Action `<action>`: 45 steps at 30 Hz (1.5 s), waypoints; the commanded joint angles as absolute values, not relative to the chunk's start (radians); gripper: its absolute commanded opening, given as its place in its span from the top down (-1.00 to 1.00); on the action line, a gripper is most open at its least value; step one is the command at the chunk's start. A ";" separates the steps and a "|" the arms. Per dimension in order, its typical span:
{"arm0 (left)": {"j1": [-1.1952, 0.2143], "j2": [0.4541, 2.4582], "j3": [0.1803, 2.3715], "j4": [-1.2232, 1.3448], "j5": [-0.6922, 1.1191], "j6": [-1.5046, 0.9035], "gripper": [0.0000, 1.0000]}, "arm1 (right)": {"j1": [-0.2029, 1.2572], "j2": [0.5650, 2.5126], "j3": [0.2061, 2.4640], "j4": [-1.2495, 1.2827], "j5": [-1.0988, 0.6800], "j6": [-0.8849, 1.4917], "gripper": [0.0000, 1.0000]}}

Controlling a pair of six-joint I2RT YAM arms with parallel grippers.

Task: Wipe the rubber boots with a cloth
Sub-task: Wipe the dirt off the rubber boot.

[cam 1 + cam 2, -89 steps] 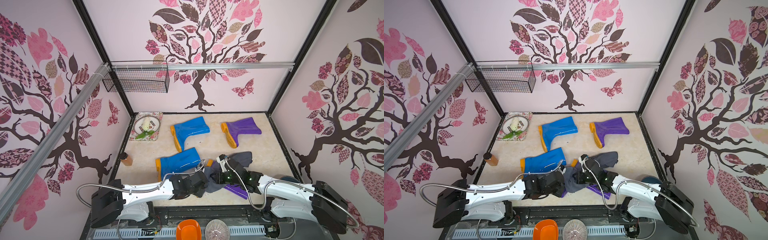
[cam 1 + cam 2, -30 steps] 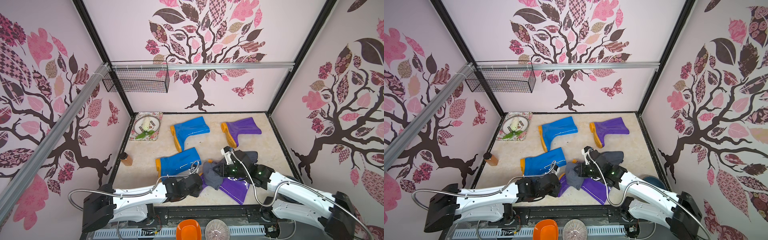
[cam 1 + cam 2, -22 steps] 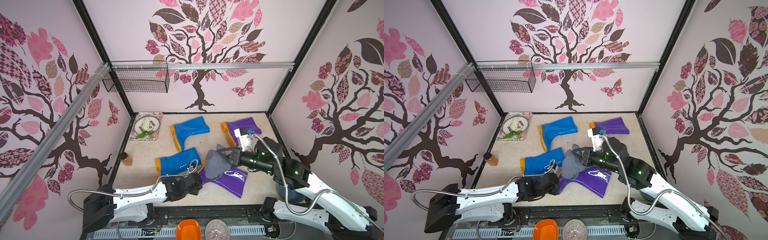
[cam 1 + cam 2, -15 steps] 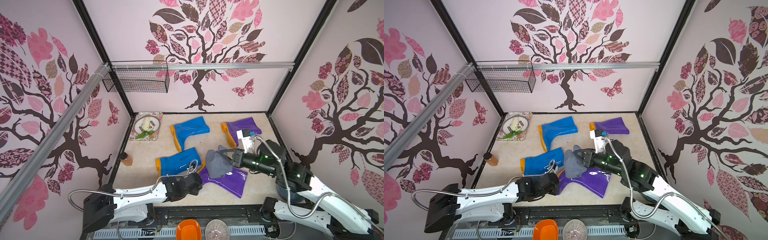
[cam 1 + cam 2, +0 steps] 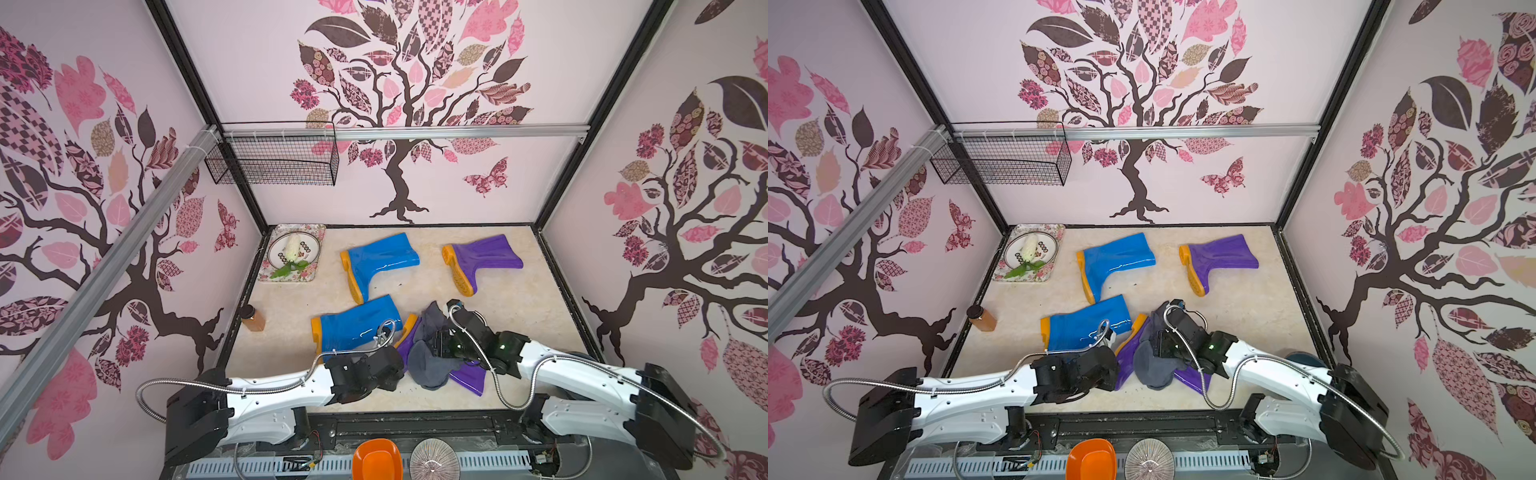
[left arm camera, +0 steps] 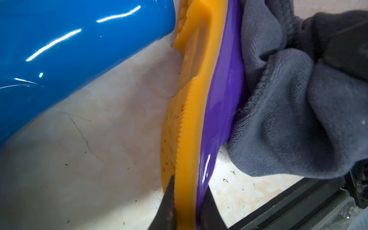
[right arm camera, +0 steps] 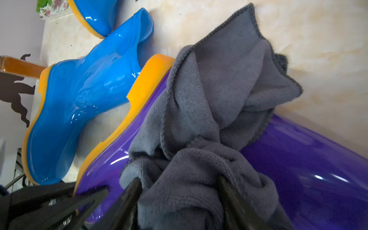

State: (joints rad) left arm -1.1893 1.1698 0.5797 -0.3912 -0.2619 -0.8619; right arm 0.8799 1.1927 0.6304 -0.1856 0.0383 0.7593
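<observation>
The right gripper [image 7: 179, 180] has just spread apart around the cloth [image 7: 209, 95] on the purple boot [image 7: 298, 159] — likely a regrip — left gripper [image 6: 189, 185] clamps its sole [image 6: 191, 99].

On my feed the blue boot [image 7: 79, 95] and the purple boot [image 7: 308, 169] are shiny wet-look rubber with hard streaky highlights. The orange sole [image 6: 195, 99] is duller, with a ribbed, toothy edge. The cloth [image 7: 209, 99] is matt, fuzzy grey microfibre. The worktop [image 6: 79, 159] looks like smooth marbled stone, a bit scratched.
</observation>
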 commanded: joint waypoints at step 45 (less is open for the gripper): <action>-1.186 1.125 0.580 -0.247 -0.187 -0.933 1.00 | 0.934 1.199 0.450 0.186 -0.255 0.794 1.00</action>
State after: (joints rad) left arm -1.1843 1.1481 0.5713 -0.3744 -0.1852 -0.9165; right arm 1.0306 1.2640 0.4591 0.1947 -0.2951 0.7845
